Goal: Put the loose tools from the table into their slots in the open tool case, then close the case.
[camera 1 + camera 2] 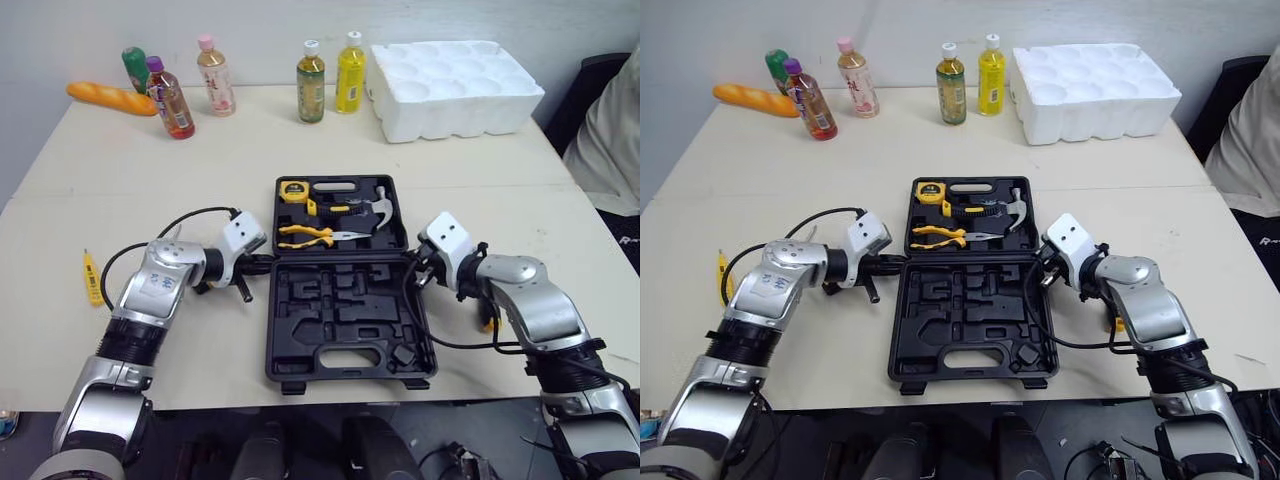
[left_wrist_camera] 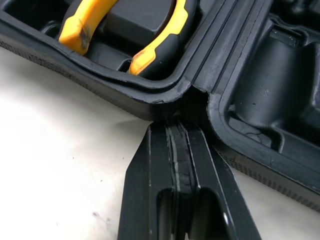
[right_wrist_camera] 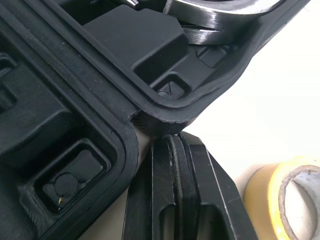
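The tool case [image 1: 300, 350] lies open and flat on the pale table [image 1: 150, 180], a black moulded plastic shell with raised ribbed rims and rounded corners. Table shows around the case on every side.

- Far half: holds the yellow tape measure [image 1: 293, 191], the yellow-and-black-handled pliers [image 1: 305, 235] and the steel-headed hammer [image 1: 375, 208].
- Near half: empty shaped recesses and a carry-handle cutout.
- Left gripper [image 2: 172, 129]: fingers pressed together with nothing between them, tip touching the left end of the case's hinge notch.
- Right gripper [image 3: 170, 141]: fingers likewise closed and empty, tip against the right end of the hinge.
- Loose items: a slim yellow tool [image 1: 91, 277] lies well left of the case. A yellow tape roll [image 3: 287, 192] lies just right of it.
- Beyond the case: bottles [image 1: 311, 82] and a white foam tray [image 1: 455, 85].
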Robot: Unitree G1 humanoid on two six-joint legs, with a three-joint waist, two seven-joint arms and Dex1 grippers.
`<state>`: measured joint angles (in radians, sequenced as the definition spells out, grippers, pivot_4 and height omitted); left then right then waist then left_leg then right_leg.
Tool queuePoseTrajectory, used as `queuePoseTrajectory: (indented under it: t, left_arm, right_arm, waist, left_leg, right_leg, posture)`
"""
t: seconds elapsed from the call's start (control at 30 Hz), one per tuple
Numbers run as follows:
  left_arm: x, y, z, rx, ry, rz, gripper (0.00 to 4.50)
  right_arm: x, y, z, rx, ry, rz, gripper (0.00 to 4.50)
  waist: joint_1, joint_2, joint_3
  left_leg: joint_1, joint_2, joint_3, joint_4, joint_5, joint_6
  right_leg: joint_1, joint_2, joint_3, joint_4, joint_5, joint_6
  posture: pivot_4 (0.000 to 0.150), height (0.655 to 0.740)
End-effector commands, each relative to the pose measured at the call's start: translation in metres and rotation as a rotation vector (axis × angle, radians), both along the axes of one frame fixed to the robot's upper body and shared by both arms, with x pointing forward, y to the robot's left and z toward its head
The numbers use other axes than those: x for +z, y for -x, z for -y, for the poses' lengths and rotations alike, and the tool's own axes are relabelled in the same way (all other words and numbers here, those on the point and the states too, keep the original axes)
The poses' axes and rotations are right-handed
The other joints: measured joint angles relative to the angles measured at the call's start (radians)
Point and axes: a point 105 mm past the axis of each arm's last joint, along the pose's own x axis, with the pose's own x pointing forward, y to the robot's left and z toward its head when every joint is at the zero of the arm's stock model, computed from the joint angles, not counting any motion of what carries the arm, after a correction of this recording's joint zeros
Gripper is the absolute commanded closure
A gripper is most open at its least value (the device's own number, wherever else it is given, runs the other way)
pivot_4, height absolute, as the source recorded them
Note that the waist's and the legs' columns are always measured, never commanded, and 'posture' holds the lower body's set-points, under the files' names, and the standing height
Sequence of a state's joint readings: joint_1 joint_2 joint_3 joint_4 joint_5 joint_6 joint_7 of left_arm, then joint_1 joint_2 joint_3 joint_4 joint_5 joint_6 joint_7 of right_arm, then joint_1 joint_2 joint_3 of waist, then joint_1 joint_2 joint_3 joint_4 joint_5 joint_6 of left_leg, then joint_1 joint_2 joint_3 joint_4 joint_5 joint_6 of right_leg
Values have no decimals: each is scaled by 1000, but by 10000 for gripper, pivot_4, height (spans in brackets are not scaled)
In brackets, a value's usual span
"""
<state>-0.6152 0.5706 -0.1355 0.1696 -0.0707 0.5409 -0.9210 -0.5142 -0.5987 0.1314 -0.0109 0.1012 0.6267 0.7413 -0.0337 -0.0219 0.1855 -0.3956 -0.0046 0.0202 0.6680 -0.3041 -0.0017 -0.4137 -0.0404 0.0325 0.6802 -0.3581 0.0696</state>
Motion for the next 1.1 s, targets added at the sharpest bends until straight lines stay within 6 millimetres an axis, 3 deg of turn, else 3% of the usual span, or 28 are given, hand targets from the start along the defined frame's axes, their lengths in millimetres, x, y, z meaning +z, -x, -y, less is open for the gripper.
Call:
queuePoseTrajectory:
  t: [0.03, 0.17, 0.27, 0.4, 0.43, 0.5, 0.7, 0.73, 0.93, 1.0, 1.1]
  left_arm:
    - [3, -1, 2, 7, 6, 54, 45000]
    - [25, 16, -27, 44, 130, 83, 45000]
    - [41, 49, -56, 51, 231, 64, 45000]
    - [42, 87, -99, 156, 248, 66, 45000]
    - [41, 100, -116, 219, 291, 37, 38514]
    - [38, 124, -146, 331, 324, 6, 31240]
    - [32, 177, -228, 666, 294, -8, 4380]
    - [31, 182, -244, 727, 265, 3, 347]
    - [32, 194, -302, 948, 185, 86, 347]
    - [32, 192, -307, 967, 179, 93, 347]
    - [25, 186, -290, 886, 180, 65, 347]
  right_arm:
    - [15, 6, -16, 98, 7, 56, 44318]
    - [32, 20, 12, 73, 41, 79, 44318]
    - [44, 40, 36, 47, 22, 59, 44318]
    - [58, 75, 62, 56, -72, 4, 44318]
    - [62, 87, 74, 53, -94, -15, 38424]
    - [67, 103, 98, 18, -106, -44, 31106]
    - [75, 125, 168, -168, -65, -80, 1464]
    - [77, 125, 178, -198, -62, -74, 0]
    - [78, 126, 222, -317, -8, -52, 0]
    - [78, 125, 224, -316, 0, -48, 0]
    - [79, 119, 212, -263, -19, -35, 0]
  waist:
    - [1, 0, 0]
    - [-1, 0, 0]
    - [1, 0, 0]
    - [6, 0, 0]
    - [7, 0, 0]
    - [7, 0, 0]
    - [5, -1, 0]
    - [5, -1, 0]
    - [5, 0, 0]
    - [4, 0, 0]
    - [2, 0, 0]
  left_leg:
    - [0, 0, 0, 0, 0, 0]
    - [0, 0, 0, -1, 0, 0]
    - [-1, 1, 0, -2, 0, 0]
    - [3, 1, -1, -3, -1, 2]
    - [6, 0, -1, -3, -3, 5]
    - [10, 0, -3, -4, -6, 9]
    - [22, 0, -6, -8, -9, 11]
    - [28, 0, -6, -11, -10, 12]
    - [37, 0, -4, -22, -10, 10]
    - [37, 0, -4, -23, -11, 9]
    - [36, 0, -4, -23, -11, 9]
  right_leg:
    - [0, 0, 0, 0, 0, 0]
    - [0, 0, 0, 0, 0, 0]
    - [-1, 0, 0, -1, 0, 0]
    - [5, -1, -1, -5, 0, 0]
    - [9, -2, -1, -7, 0, 0]
    - [14, -2, -3, -13, 0, 0]
    - [29, -3, -5, -22, 0, 0]
    - [35, -3, -5, -24, -1, -1]
    - [38, -4, -5, -27, -3, -6]
    - [37, -4, -5, -27, -4, -7]
    - [37, -5, -5, -27, -4, -7]
  posture:
    - [1500, 7400]
    - [1500, 7400]
    - [1500, 7400]
    - [1500, 7400]
    - [1500, 7400]
    - [1500, 7400]
    - [1500, 7400]
    - [1500, 7400]
    - [1500, 7400]
    - [1500, 7400]
    - [1500, 7400]
